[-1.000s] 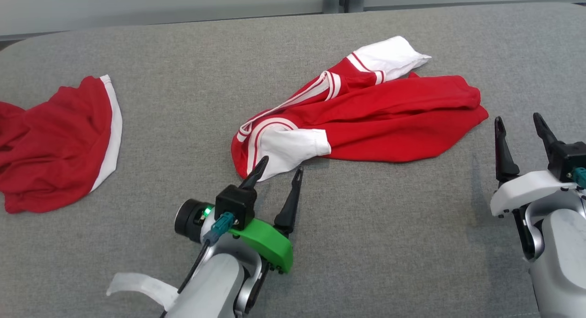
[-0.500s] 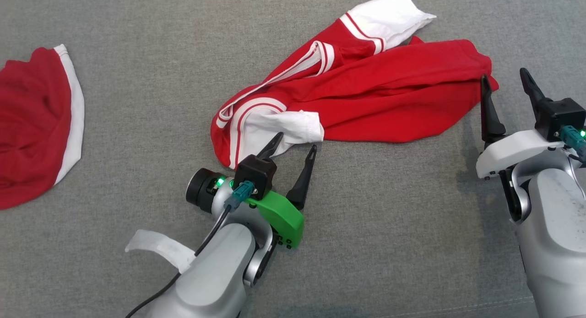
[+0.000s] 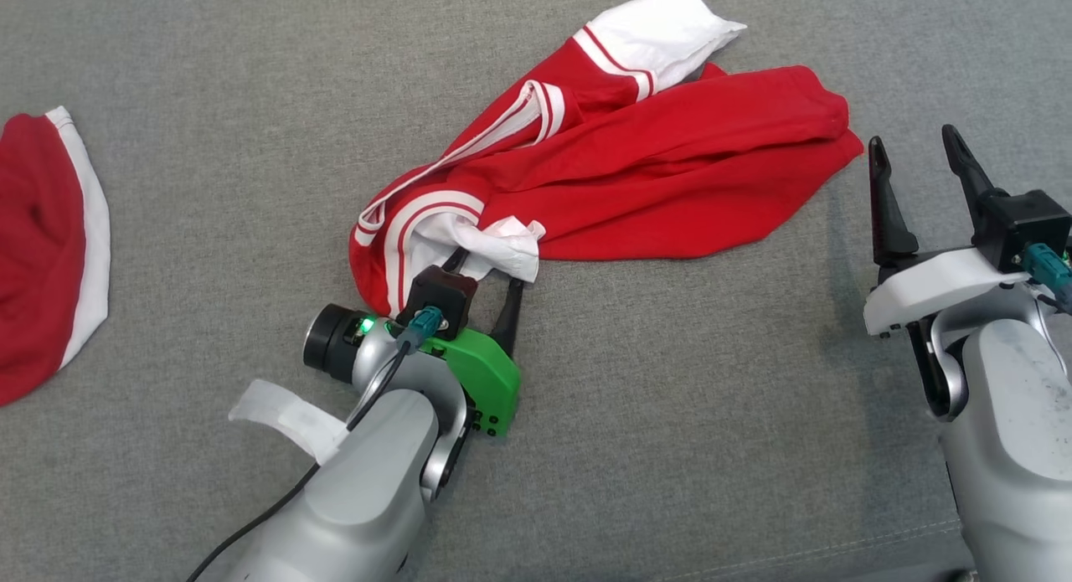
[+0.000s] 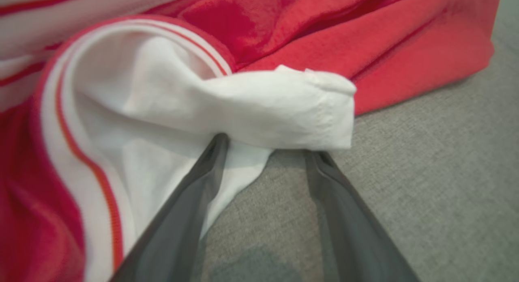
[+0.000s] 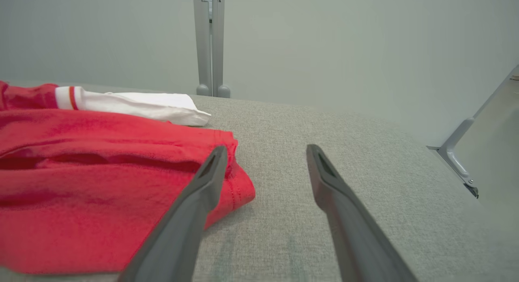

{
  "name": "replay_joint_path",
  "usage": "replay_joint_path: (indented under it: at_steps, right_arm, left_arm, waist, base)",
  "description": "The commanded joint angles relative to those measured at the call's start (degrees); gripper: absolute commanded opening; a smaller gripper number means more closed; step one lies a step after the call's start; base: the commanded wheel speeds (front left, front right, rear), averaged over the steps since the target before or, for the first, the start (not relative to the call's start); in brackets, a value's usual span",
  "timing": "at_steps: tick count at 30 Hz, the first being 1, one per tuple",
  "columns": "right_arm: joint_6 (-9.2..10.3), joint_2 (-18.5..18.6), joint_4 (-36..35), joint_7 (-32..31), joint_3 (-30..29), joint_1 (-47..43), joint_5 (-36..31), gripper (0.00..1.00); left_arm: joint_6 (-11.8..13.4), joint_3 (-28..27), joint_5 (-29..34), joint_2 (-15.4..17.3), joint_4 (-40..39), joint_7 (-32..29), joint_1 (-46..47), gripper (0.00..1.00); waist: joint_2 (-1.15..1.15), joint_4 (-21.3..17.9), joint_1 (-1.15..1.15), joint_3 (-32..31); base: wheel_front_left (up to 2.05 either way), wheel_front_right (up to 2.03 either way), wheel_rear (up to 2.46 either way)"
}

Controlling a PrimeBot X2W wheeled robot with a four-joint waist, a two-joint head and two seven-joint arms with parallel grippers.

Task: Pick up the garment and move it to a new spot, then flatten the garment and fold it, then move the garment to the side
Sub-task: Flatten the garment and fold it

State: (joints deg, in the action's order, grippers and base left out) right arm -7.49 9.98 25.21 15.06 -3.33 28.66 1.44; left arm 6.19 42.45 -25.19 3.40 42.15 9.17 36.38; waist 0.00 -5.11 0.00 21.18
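My head camera looks steeply down on the red garment (image 3: 670,180) from above. My left wrist camera sits close against its white sleeve (image 4: 251,107). My right wrist camera skims low beside its red corner, facing the wall (image 5: 324,42). All three share that garment.

Fingertips of the left gripper (image 3: 487,268) at the white sleeve's edge, left finger's tip visible in the wrist view. Far left, second red garment (image 3: 38,255) chopped by the frame edge.

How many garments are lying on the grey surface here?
2. A red-and-white garment lies crumpled mid head view; a second red garment sits at that view's left edge, partly cut off. Others may lie outside the frame.
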Motion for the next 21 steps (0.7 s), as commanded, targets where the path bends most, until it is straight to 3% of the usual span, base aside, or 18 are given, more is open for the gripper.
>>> replay_joint_path:
  at_steps: [1, 7, 13, 17, 21]
  right_arm:
    - [0.0, 0.3, -0.4, 0.2, 0.0, -0.9, 0.4, 1.0]
    - [0.0, 0.8, -1.4, 0.2, -0.2, -3.6, 0.7, 1.0]
    - [0.0, 1.1, -2.5, 0.2, -1.1, -6.6, 0.8, 1.0]
    - [0.0, 0.6, -3.2, 0.2, -1.8, -8.4, 0.8, 1.0]
    - [0.0, 0.3, -3.3, 0.2, -1.8, -9.5, 1.0, 1.0]
  left_arm:
    - [-0.3, -0.1, -0.6, 1.1, 1.4, -0.5, -0.2, 0.0]
    - [-2.0, 0.4, -1.9, 1.4, 1.6, -1.6, -2.0, 0.0]
    - [-3.2, 0.6, -3.2, 4.1, -7.2, -4.9, -4.2, 0.0]
    - [-2.2, 0.1, -4.5, 8.8, -18.1, -9.8, -7.2, 0.0]
    - [-0.7, -0.9, -5.3, 16.1, -29.9, -16.5, -10.9, 0.0]
  waist:
    - [0.0, -0.2, 0.0, -0.5]
    - [0.0, 0.0, 0.0, -3.0]
    - [0.0, 1.4, 0.0, -5.6]
    - [0.0, 2.3, 0.0, -6.9]
    - [0.0, 2.7, 0.0, -7.5]
  base:
    - [0.0, 0.0, 0.0]
    - [0.0, 0.0, 0.0]
    - [0.0, 0.0, 0.0]
    - [0.0, 0.0, 0.0]
    - [0.0, 0.0, 0.0]
